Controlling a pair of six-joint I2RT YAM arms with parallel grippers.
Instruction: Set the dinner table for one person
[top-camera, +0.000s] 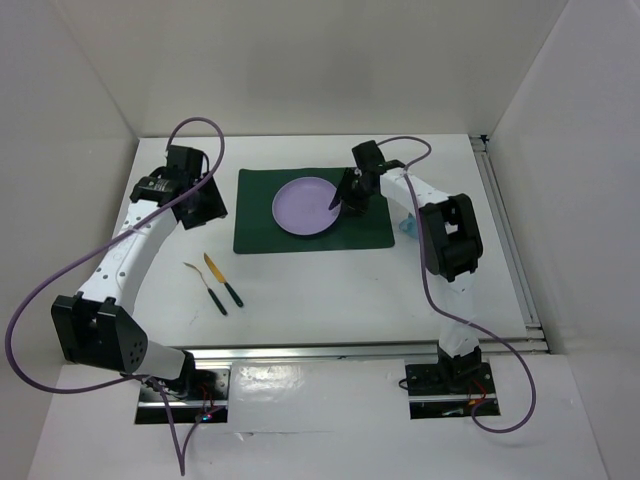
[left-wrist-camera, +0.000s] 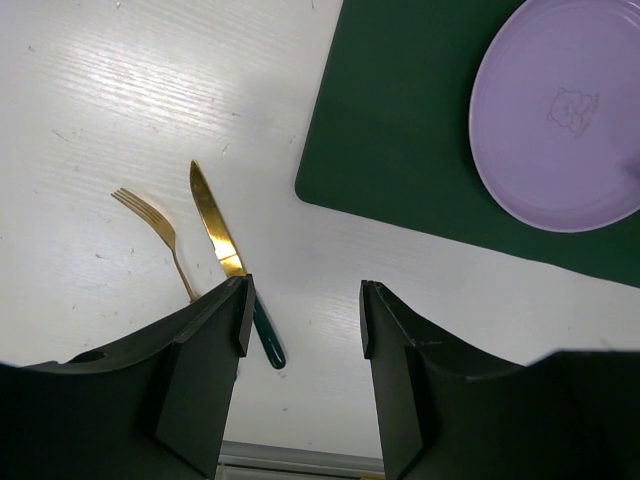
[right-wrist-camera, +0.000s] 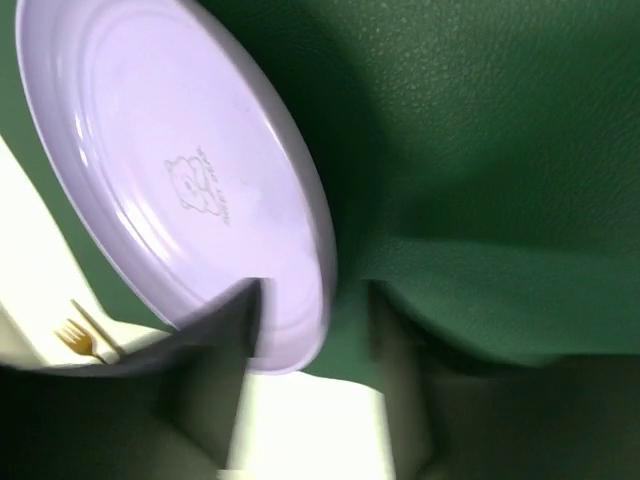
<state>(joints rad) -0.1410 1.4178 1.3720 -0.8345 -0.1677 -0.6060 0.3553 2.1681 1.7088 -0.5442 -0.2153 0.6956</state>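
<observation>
The white dinner table (top-camera: 330, 290) carries a dark green placemat (top-camera: 370, 232) with a lilac plate (top-camera: 305, 207) on it. My right gripper (top-camera: 341, 203) is at the plate's right rim. In the right wrist view the gripper (right-wrist-camera: 312, 290) is open and astride the rim, one finger over the plate (right-wrist-camera: 170, 150), the other over the placemat (right-wrist-camera: 480, 150); the view is blurred. A gold fork (top-camera: 197, 275) and a gold knife (top-camera: 222, 280) with dark green handles lie at the front left. My left gripper (top-camera: 204, 208) is open and empty above the table (left-wrist-camera: 120, 100), near the knife (left-wrist-camera: 215, 225) and fork (left-wrist-camera: 160, 235).
A small light-blue object (top-camera: 407, 228) sits just right of the placemat, partly behind my right arm. A metal rail (top-camera: 350, 350) runs along the table's near edge. White walls close in the left, back and right sides.
</observation>
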